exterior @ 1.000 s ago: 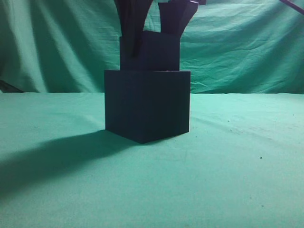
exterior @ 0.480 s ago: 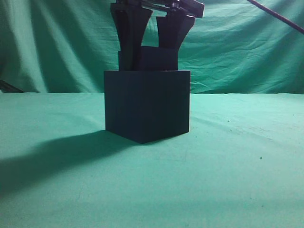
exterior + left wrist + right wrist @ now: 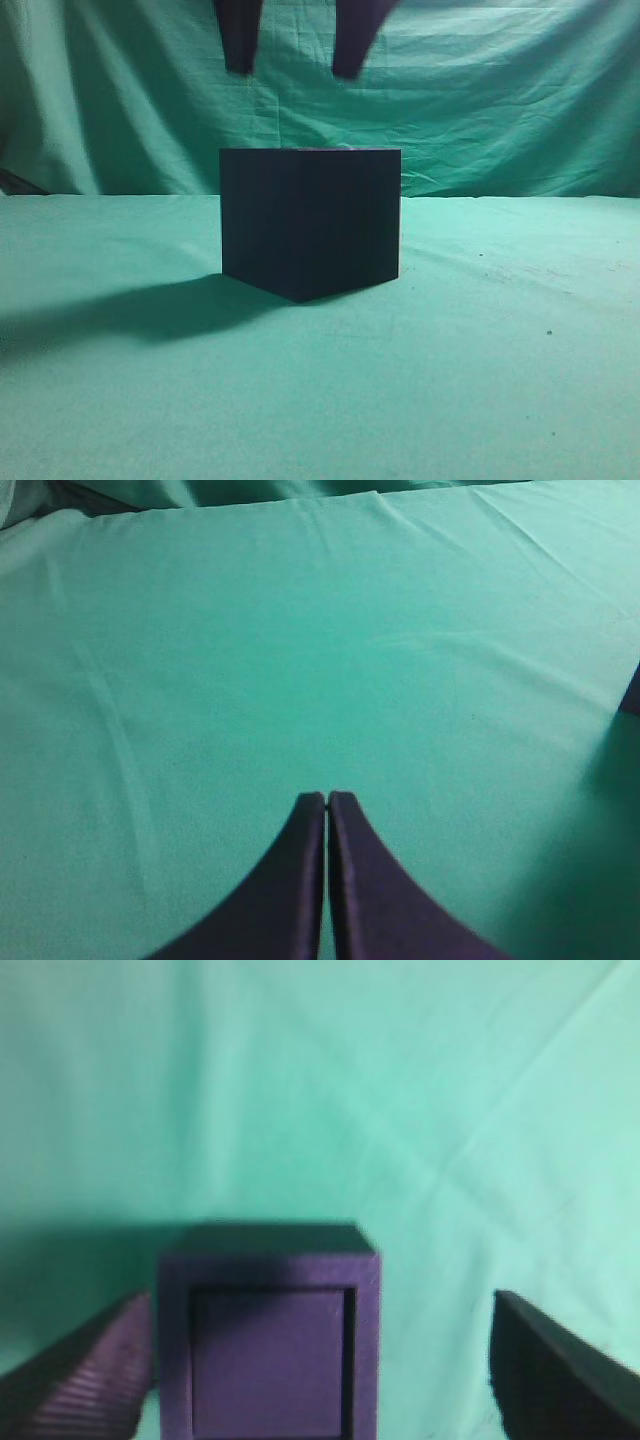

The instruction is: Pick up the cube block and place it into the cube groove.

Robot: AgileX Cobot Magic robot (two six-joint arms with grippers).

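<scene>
The cube groove (image 3: 310,220) is a large near-black box standing on the green cloth in the middle of the exterior view. In the right wrist view its rim (image 3: 268,1266) frames a square opening, and the purple cube block (image 3: 268,1362) sits inside it, top face showing. My right gripper (image 3: 295,45) hangs open and empty above the box, its two dark fingers (image 3: 238,40) apart; in the right wrist view it (image 3: 320,1360) stands with one finger either side of the box. My left gripper (image 3: 327,798) is shut and empty over bare cloth.
Green cloth (image 3: 500,350) covers the table and hangs as a backdrop behind. A dark corner (image 3: 630,690) shows at the right edge of the left wrist view. The box casts a shadow to its left (image 3: 130,310).
The cube block, which stuck up out of the box between the fingers, has sunk out of sight into the box. My right gripper has let go, opened and risen.
</scene>
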